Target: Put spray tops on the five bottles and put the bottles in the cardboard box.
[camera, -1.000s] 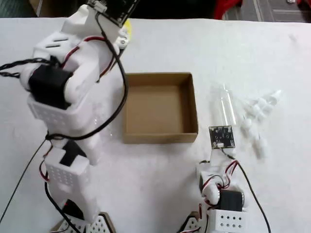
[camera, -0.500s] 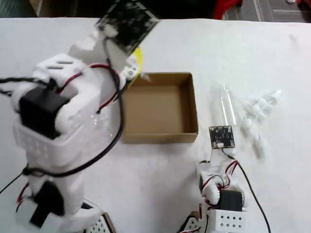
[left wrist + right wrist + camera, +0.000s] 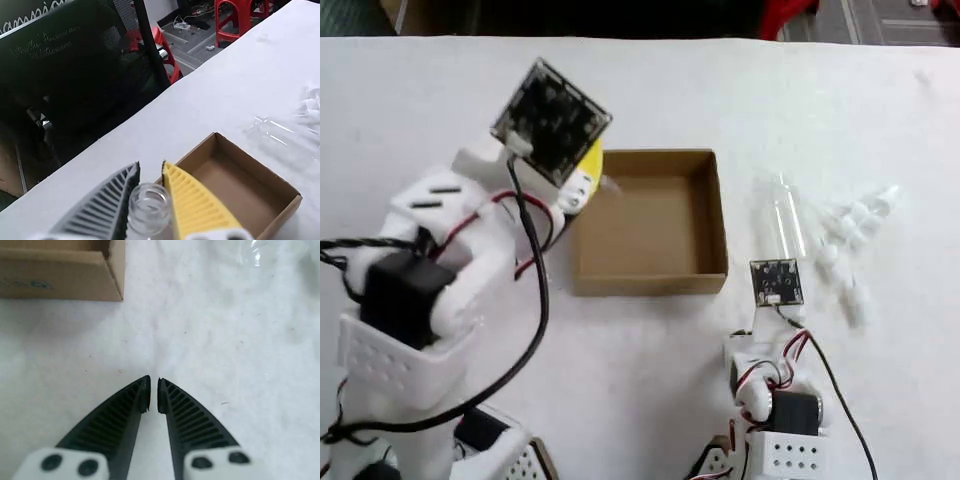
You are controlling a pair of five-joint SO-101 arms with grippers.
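My left gripper (image 3: 150,167) is shut on the neck of a clear bottle (image 3: 148,205), whose open mouth has no spray top. In the high view this gripper (image 3: 597,182) hangs at the far left corner of the open cardboard box (image 3: 650,283). A second clear bottle (image 3: 788,225) lies on the table right of the box, with a heap of white spray tops (image 3: 850,235) beside it. My right gripper (image 3: 153,390) is shut with nothing in it, low over the cloth near the box's front right corner (image 3: 112,270).
A white cloth covers the table. The right arm (image 3: 770,390) stands at the front edge, below the lying bottle. The left arm's bulk (image 3: 430,290) fills the front left. A black chair (image 3: 75,65) and red stools (image 3: 235,15) stand beyond the table's far edge.
The left arm has swung from the table's far left toward the box, bringing the bottle down to its far left corner. The right arm has not moved.
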